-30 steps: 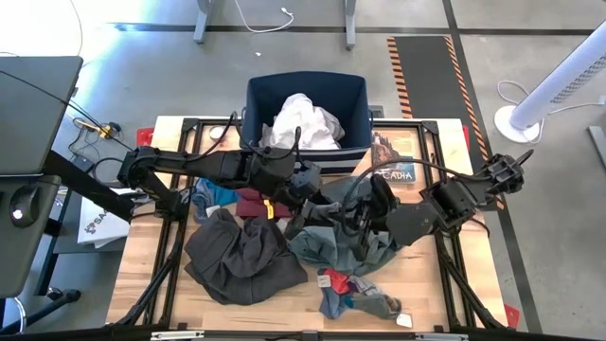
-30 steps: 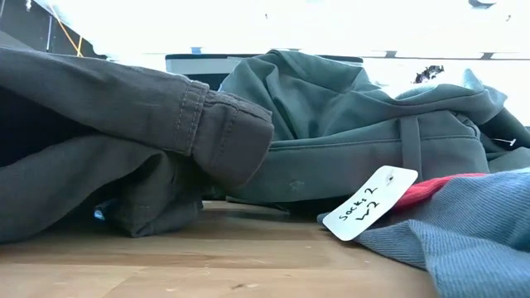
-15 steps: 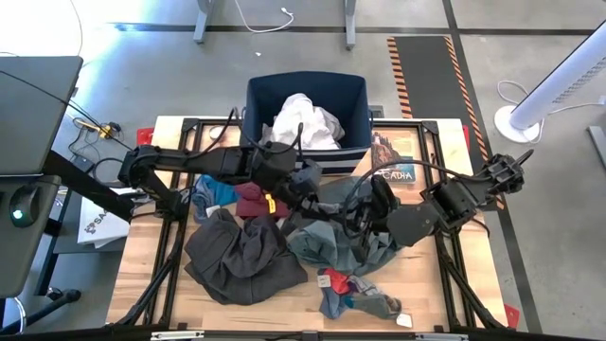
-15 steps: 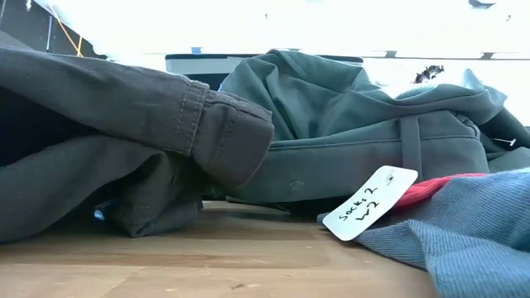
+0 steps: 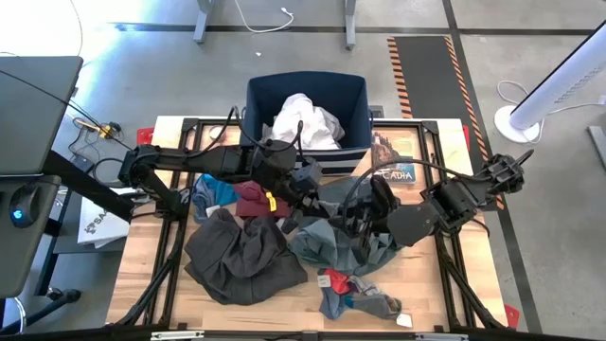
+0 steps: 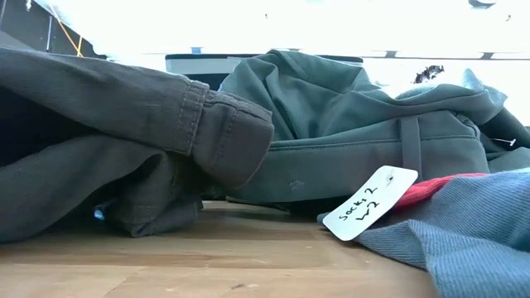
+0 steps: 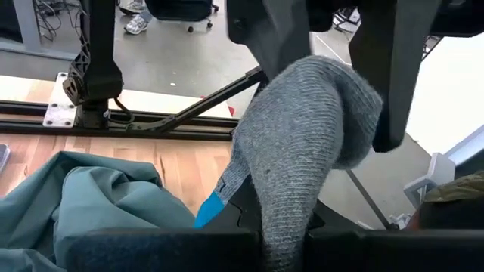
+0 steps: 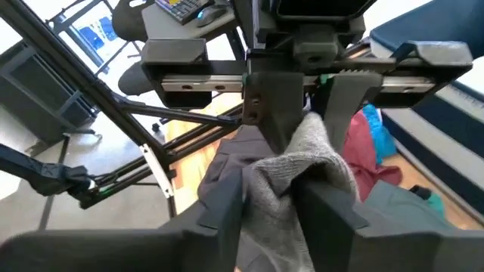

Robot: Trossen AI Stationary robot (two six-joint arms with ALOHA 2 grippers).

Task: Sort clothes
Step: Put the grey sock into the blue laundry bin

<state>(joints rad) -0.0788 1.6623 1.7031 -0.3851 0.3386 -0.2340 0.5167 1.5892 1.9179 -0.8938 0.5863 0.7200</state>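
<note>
A grey knitted sock [image 7: 302, 136] hangs in the air between my two grippers, above the clothes at the table's middle [image 5: 333, 194]. My left gripper [image 5: 317, 189] reaches in from the left and is shut on it. My right gripper [image 5: 355, 204] comes from the right and is open, with its fingers [image 7: 393, 75] on either side of the sock's rounded end. Grey-green shirt [image 5: 331, 242], dark grey-brown trousers [image 5: 241, 256], a maroon piece [image 5: 254, 199] and a blue piece [image 5: 213, 194] lie on the table. White clothes [image 5: 303, 121] fill the navy bin [image 5: 352, 99]. My left gripper pinches the grey sock between its two fingers [image 8: 268, 113], across the sock's width [image 8: 310, 143]. It comes level from the table's left. The sock is lifted clear of the clothes, its rounded end [image 7: 340, 98] pointing toward the right arm. My right gripper's fingers flank that end; I cannot tell whether they touch it.
A pair of red and grey socks [image 5: 355, 296] with a white tag [image 6: 370, 203] lies near the front edge. A printed box [image 5: 393, 161] sits right of the bin. Bare wood shows along the table's front and right side.
</note>
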